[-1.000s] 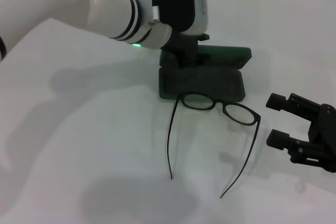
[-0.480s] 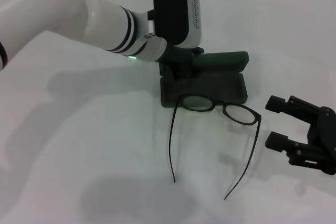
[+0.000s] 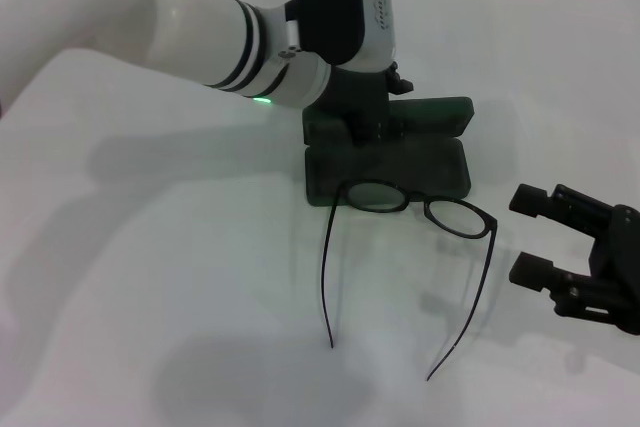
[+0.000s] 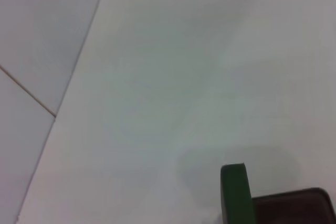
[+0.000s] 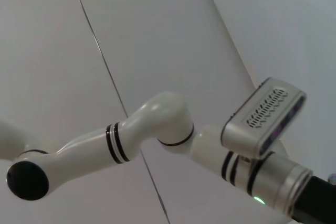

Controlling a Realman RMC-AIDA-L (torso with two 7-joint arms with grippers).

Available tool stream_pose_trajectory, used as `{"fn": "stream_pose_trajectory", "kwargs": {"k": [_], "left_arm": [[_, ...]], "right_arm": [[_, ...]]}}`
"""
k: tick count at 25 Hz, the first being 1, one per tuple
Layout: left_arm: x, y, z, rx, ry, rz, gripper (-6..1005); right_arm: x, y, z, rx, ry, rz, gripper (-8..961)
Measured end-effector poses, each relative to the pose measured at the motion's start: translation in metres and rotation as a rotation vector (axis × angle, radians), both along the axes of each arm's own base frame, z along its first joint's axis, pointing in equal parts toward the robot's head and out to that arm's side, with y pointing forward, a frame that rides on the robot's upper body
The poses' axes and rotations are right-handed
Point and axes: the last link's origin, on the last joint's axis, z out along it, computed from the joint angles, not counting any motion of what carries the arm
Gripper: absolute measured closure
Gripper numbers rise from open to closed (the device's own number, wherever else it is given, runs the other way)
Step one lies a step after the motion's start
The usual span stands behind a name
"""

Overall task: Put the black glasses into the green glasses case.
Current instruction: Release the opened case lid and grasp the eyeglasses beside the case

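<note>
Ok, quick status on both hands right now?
Left hand: at the back of the open green glasses case; cannot tell open or closed.
Right hand: open, empty, beside the black glasses.

A corner of the green glasses case (image 4: 234,192) juts up at the lower right of the frame, its dark lining (image 4: 291,209) visible beside it, on a white surface (image 4: 173,77) meeting a tiled wall (image 4: 31,51) at left.

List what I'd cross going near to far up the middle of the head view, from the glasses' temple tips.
Black glasses, temple tips nearest, lenses at the case's front edge → green glasses case, open → left gripper at the case's back → bare table. Right gripper sits off to the right.
</note>
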Motion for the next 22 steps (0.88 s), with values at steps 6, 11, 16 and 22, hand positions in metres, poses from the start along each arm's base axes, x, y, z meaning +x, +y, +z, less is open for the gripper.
{"fn": "stream_pose_trajectory", "kwargs": {"k": [6,11,16,22], "left_arm": [[0.015,-0.018,0.026,0.02,-0.059,-0.011,620],[0.033,-0.051,0.075,0.148,-0.216,-0.042,620],[0.045,-0.082,0.129,0.203,-0.526,-0.027,628],[0.019,-0.108,0.162,0.122,-0.758,-0.01,697]], "right_arm": [[0.008,0.02,0.003,0.009,-0.09,-0.066,137],[-0.005,0.064,0.002,-0.08,-0.294,-0.074,140],[-0.034,0.101,0.01,-0.127,-0.48,-0.062,144],[-0.059,0.134,0.001,-0.24,-0.729,-0.094,171]]}}
